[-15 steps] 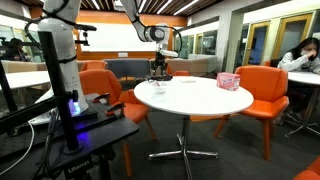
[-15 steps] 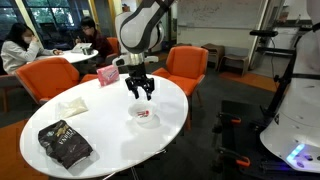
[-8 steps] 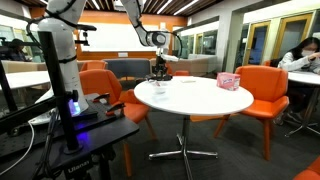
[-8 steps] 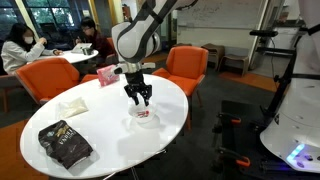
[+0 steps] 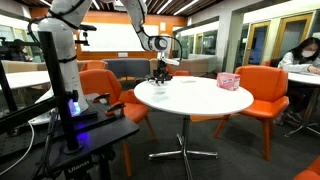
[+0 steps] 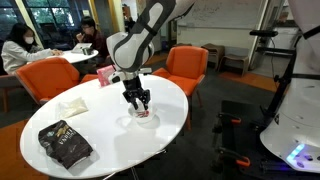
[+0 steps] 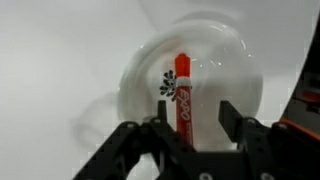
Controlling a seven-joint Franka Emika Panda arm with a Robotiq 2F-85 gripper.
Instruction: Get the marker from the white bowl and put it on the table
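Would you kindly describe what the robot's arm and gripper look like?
The arm is glossy white, built of rounded, tubular segments with bulging joints. The gripper is black, with two angular linkage fingers seen in the wrist view. No markings are legible.

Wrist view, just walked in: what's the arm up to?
The arm's tool hangs open right over the white bowl on the round table. The red marker lies in the bowl, lined up between the spread fingers, with a gap on each side. It is not yet gripped, so the pick is not done.
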